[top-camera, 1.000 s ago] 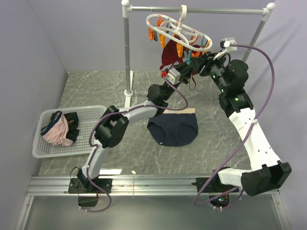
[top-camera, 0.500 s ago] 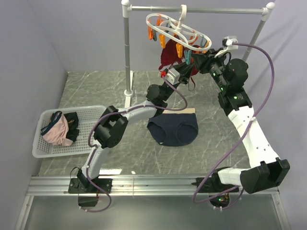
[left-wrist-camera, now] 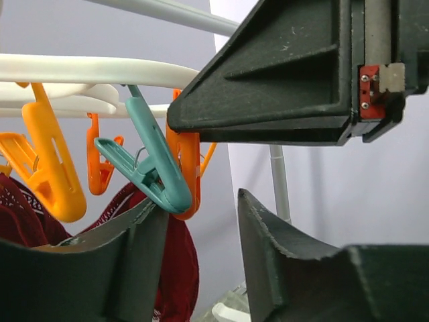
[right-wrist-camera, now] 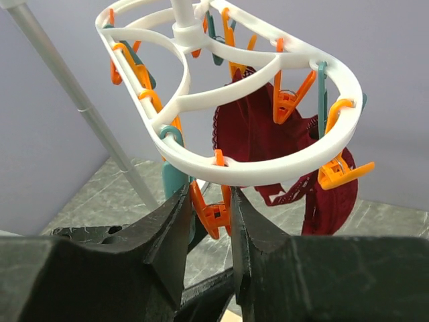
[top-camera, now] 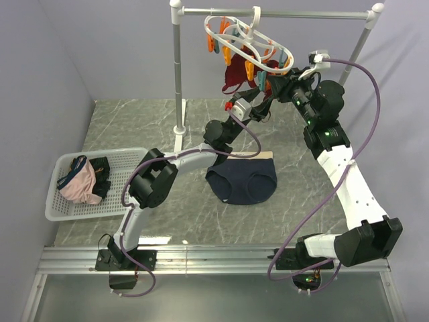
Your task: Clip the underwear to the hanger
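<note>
Looking down from the top camera, I see the dark navy-blue fabric underwear [top-camera: 242,180] lying flat on the grey marbled table [top-camera: 134,124], below the white plastic oval ring hanger [right-wrist-camera: 281,168], which is hooked on the grey metal rail [top-camera: 301,13]. Both arms reach up to the hanger. My left gripper [left-wrist-camera: 201,218] stands parted with nothing between its fingers and a teal clip [left-wrist-camera: 157,178] just above one tip. My right gripper [right-wrist-camera: 209,198] is narrow around an orange clip [right-wrist-camera: 213,216]; I cannot tell whether it pinches. A maroon-red garment [right-wrist-camera: 258,134] hangs from the ring.
</note>
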